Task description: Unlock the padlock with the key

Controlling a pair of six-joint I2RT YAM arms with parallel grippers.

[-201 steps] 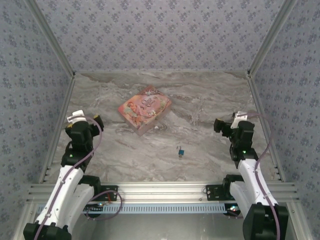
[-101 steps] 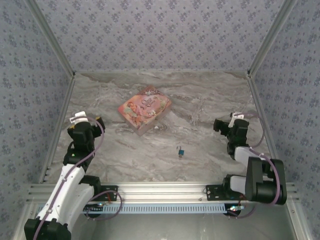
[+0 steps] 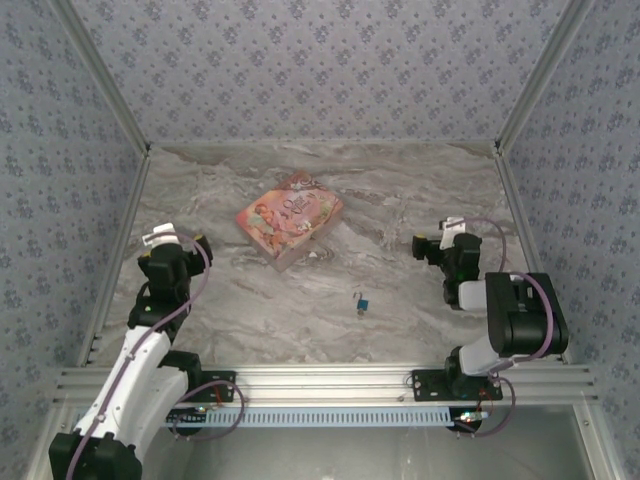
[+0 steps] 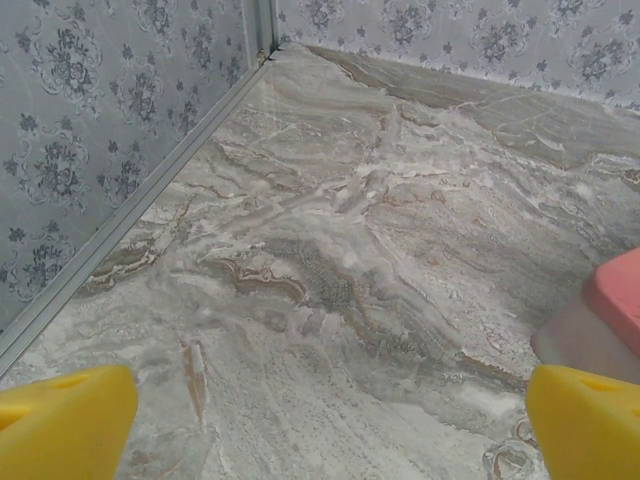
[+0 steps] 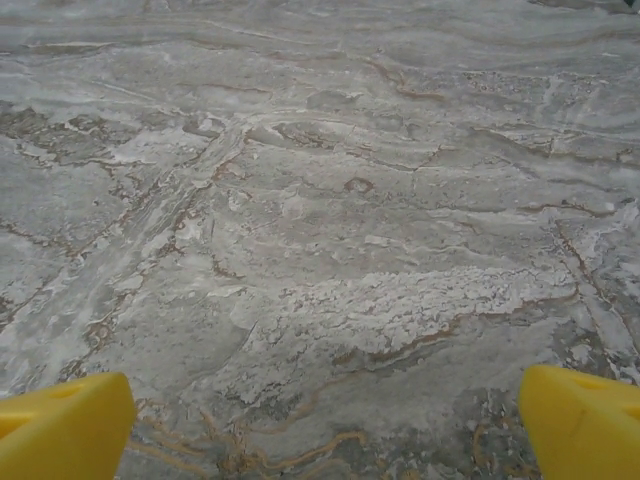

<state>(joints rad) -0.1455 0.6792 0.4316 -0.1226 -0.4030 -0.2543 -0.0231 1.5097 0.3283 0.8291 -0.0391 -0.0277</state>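
Note:
The padlock (image 3: 362, 303), tiny with a blue body and a thin silvery shackle, lies on the marble table (image 3: 420, 200) near the front middle. A dark grey sliver touching its near side looks like the key (image 3: 359, 313); it is too small to be sure. My left gripper (image 3: 180, 240) hovers at the left side, open and empty, far from the padlock. My right gripper (image 3: 436, 238) hovers to the right of and beyond the padlock, also open and empty. In each wrist view the yellow fingertips (image 4: 65, 420) (image 5: 65, 425) stand wide apart over bare marble.
A pink illustrated flat box (image 3: 290, 218) lies behind the padlock, left of centre; its corner shows at the right edge of the left wrist view (image 4: 615, 290). Patterned walls (image 3: 320, 70) close in the table on three sides. An aluminium rail (image 3: 320, 380) runs along the near edge.
The right arm has folded up, and its gripper has shifted left toward the table's middle. The left gripper has drifted slightly right and lower. Padlock and box have not moved.

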